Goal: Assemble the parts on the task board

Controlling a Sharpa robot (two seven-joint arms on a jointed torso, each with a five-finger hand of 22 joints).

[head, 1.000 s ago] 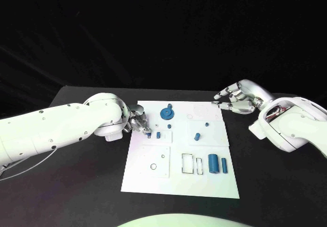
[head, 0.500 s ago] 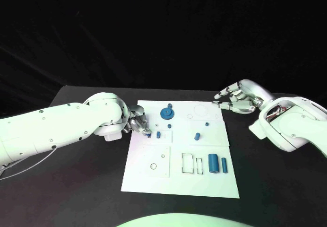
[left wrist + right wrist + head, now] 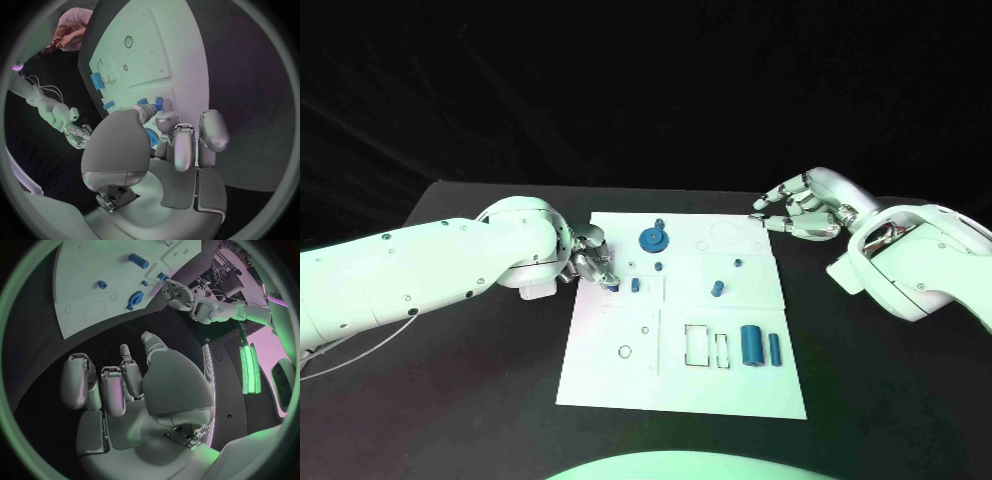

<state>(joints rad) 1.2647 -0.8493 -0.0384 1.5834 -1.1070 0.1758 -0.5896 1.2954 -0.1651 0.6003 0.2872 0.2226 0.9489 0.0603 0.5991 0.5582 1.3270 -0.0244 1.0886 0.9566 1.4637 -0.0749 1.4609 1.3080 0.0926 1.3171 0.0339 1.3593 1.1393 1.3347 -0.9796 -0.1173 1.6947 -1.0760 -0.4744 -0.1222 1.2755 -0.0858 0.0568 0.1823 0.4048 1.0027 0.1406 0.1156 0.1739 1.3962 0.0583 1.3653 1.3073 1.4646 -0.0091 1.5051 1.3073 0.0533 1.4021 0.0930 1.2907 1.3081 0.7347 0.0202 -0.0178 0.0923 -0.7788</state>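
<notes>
Nothing has visibly moved over the last second: both hands and every blue part sit where they were. On the task board [image 3: 678, 390], which lies on the tabletop [image 3: 473, 400], a blue gear [image 3: 652, 240] sits near the far edge and two blue cylinders [image 3: 751, 346] lie side by side nearer the robot. The left hand [image 3: 593, 262], fingers curled at the board's left edge, pinches a small blue part [image 3: 152, 136], while the right hand [image 3: 798, 208] hovers beyond the far right corner, loosely curled and holding nothing.
</notes>
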